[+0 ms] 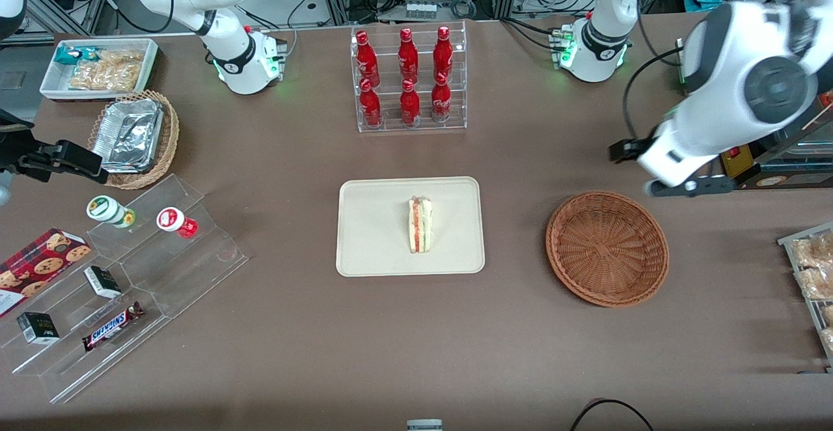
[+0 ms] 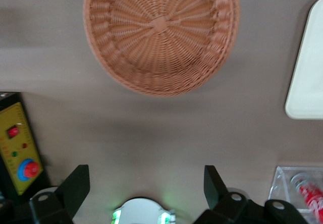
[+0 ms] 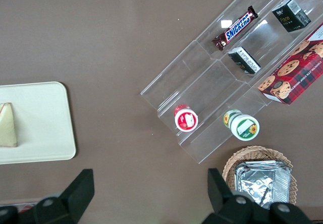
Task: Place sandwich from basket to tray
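We find the sandwich [image 1: 420,224] lying on the cream tray [image 1: 371,249], roughly at its middle, with the cut edge and its red-orange and green layers facing up toward the front camera. The round wicker basket [image 1: 606,247] sits well apart from the tray, toward the working arm's end of the table, and we see nothing in it. From this we judge the placing done.

Our gripper [image 2: 146,186] hangs above the bare tabletop just beside the basket, farther from the front camera than the basket, carrying nothing, its two fingers spread wide with a broad gap between them. The basket's weave fills much of the wrist camera's picture, and a corner of the tray shows beside it.

As for handling, we judge the sandwich light and soft: white bread that dents easily, with filling layers that could slide apart if squeezed hard. If we had to take it up again, we would close gently across the two flat bread faces, near the middle of the wedge, and not on the thin pointed end or along the layered cut edge. The tray looks stiff and flat, and its low rim should keep the wedge from sliding off.
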`<state>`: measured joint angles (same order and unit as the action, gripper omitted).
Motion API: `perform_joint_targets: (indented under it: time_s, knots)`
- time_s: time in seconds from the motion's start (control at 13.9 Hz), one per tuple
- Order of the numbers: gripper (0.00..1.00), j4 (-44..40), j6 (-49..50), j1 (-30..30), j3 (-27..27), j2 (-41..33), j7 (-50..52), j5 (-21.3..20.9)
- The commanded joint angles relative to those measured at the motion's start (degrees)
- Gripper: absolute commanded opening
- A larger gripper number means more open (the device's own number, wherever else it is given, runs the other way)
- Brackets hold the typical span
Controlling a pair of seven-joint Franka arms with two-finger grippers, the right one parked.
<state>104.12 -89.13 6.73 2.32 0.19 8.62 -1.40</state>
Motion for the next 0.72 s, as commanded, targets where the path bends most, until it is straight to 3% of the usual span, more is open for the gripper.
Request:
perform_joint_targets:
  time_s: [0.0, 0.14, 0.65]
  knots:
    - [1.00, -0.75, 3.69, -4.95, 1.46, -3.09, -6.14, 0.09]
    - [1.00, -4.70, 4.85, -8.47, 3.12, -3.00, -9.49, -0.09]
    - [1.00, -8.15, -0.05, -8.75, 1.38, -1.69, -8.89, -0.44]
